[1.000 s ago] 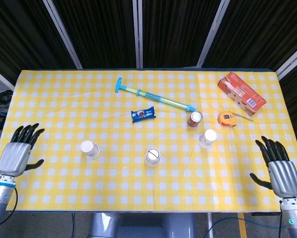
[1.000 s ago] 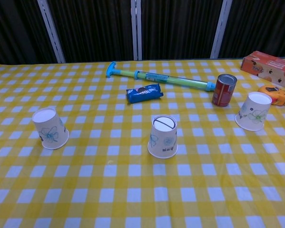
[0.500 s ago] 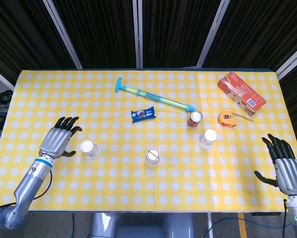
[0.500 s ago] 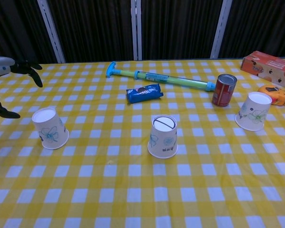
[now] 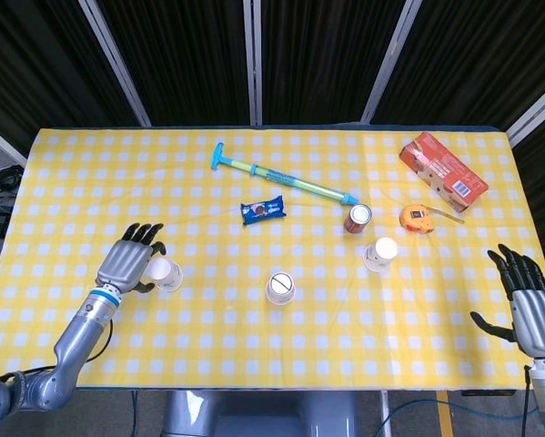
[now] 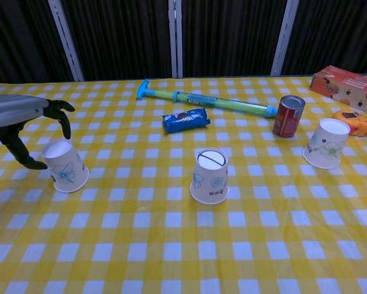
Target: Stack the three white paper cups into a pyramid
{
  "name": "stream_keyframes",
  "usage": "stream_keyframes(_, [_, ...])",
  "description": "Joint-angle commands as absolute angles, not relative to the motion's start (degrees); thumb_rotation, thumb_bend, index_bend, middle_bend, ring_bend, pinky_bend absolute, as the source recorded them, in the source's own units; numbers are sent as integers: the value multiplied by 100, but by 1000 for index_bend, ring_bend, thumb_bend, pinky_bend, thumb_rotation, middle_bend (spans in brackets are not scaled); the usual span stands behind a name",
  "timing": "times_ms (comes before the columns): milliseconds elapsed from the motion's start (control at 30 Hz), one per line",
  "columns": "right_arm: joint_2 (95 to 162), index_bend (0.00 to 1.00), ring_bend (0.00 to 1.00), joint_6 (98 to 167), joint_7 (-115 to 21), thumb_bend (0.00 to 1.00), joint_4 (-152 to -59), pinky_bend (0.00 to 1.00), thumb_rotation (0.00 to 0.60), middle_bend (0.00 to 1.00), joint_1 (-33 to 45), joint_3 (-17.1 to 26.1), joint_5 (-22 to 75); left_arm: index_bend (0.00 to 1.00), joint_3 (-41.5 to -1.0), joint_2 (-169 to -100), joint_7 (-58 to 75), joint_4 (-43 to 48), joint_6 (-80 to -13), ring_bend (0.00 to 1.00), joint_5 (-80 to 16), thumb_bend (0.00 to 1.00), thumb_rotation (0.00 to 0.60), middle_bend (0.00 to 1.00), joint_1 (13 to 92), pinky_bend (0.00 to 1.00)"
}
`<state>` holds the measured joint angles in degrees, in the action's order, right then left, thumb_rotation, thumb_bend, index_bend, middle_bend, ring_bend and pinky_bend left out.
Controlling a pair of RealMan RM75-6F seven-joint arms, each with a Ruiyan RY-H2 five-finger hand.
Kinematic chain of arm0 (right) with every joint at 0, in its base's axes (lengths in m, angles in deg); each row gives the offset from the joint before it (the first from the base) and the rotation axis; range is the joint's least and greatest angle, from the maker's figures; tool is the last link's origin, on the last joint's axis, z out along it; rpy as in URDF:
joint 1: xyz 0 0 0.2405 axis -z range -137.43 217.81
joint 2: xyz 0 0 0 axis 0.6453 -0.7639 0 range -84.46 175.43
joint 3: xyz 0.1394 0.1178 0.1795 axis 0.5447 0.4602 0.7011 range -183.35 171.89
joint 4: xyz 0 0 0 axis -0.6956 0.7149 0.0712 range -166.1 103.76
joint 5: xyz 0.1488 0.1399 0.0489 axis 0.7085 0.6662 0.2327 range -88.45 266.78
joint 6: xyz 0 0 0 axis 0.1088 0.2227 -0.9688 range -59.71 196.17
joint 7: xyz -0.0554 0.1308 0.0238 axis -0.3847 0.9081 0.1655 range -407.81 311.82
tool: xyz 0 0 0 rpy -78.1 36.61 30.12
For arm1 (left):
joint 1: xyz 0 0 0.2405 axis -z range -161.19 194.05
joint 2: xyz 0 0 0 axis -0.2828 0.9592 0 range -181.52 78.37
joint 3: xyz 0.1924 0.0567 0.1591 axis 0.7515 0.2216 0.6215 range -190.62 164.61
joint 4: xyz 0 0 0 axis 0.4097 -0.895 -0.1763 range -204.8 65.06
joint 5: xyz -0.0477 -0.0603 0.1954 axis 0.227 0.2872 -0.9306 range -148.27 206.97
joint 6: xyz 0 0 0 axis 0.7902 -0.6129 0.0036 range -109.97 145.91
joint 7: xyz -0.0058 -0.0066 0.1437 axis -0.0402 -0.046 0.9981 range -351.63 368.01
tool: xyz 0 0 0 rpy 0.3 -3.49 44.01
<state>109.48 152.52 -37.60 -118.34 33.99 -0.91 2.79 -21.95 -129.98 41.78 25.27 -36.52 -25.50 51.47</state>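
Reaching: left hand (image 5: 131, 261) hovering just beside the left cup (image 5: 166, 273), fingers apart and curved over its rim, thumb down at its outer side; not clearly touching in either view.
Waiting: right hand (image 5: 534, 309) hanging off the table's right edge, fingers spread, holding nothing, well apart from every cup.
Left cup, chest view: sitting upside down, wide mouth on the cloth, tilting slightly, blue flower print on its side (image 6: 64, 165).
Middle cup: standing upside down near the table's centre front (image 5: 280, 288), a dark line marked across its upturned base, well apart from the other two.
Right cup: standing upside down, leaning a little (image 5: 379, 254), just in front of the can (image 5: 358, 218).
Covering the table: yellow and white checked cloth (image 5: 254, 355).
Lying behind the cups: blue and green pump (image 5: 281, 177) running diagonally across the far half of the table.
Lying near it: blue biscuit packet (image 5: 263, 211), between the pump and the middle cup.
Sitting at far right: orange tape measure (image 5: 418, 218) beside the can, and a red-orange box (image 5: 442, 171) beyond it towards the corner.
Backing the scene: dark curtains with pale vertical bars.
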Motion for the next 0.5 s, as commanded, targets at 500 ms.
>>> stream_keyframes(500, [10925,93,0,15255,-3639,76,-11786,0,600,0,3418,-52,365,463,-2308,-12925,3738,3218,-4061,0,-3018,367,600,0,5340,0])
